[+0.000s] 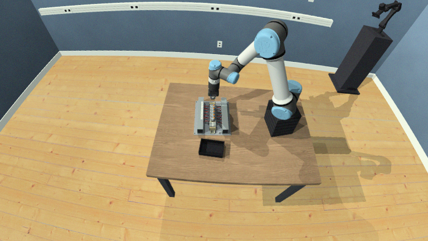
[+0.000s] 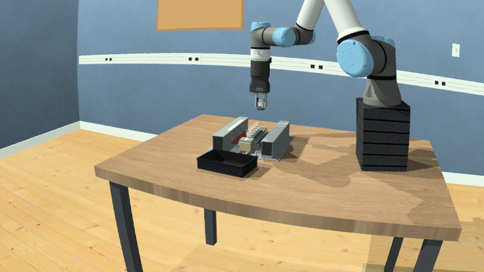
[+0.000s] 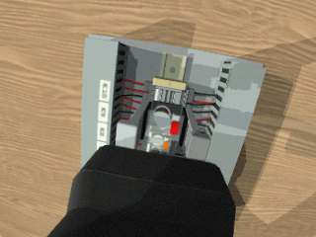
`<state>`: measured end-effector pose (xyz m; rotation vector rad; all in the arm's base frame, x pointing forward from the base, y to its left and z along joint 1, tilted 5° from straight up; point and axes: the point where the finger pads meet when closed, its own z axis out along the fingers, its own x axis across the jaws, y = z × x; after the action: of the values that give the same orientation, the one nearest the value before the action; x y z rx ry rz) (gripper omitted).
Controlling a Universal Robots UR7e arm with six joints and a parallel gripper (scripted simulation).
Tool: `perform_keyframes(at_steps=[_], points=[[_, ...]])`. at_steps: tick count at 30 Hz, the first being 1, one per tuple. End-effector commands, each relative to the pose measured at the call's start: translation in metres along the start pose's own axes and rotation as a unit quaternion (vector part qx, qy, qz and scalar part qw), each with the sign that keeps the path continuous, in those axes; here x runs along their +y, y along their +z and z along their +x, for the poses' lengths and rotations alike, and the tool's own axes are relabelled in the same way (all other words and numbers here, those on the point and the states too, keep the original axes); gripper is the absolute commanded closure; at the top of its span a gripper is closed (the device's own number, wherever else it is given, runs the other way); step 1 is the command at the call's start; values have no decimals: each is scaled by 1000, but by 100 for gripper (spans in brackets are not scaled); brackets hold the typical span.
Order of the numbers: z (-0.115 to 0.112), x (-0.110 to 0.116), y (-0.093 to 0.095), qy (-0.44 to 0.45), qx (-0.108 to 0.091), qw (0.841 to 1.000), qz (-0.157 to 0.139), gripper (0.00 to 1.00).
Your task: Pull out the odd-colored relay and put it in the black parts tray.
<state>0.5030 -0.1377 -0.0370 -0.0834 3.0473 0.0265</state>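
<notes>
My gripper (image 2: 261, 104) hangs well above the far end of the relay panel (image 2: 253, 138) and is shut on a small relay (image 2: 261, 103) with a red button. In the wrist view the relay (image 3: 165, 128) sits between my fingers, with the panel (image 3: 172, 102) far below it. The grey panel (image 1: 212, 116) lies flat on the table and holds a row of relays with orange buttons between two grey side rails. The black parts tray (image 2: 227, 162) stands open just in front of the panel, and shows in the top view (image 1: 212, 148) too.
The arm's black base block (image 2: 382, 133) stands on the table to the right of the panel. The panel's two tall grey rails (image 2: 275, 139) flank the relay row. The table's edge runs close in front of the tray.
</notes>
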Motion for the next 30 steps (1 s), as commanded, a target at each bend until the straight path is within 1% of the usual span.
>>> perform_keyframes(at_steps=[1,20,30], points=[[0,0,-1,0,-1,1000,0,100],[0,0,-1,0,-1,1000,0,100],[-1,4,-1,0,-1,1000,0,100]])
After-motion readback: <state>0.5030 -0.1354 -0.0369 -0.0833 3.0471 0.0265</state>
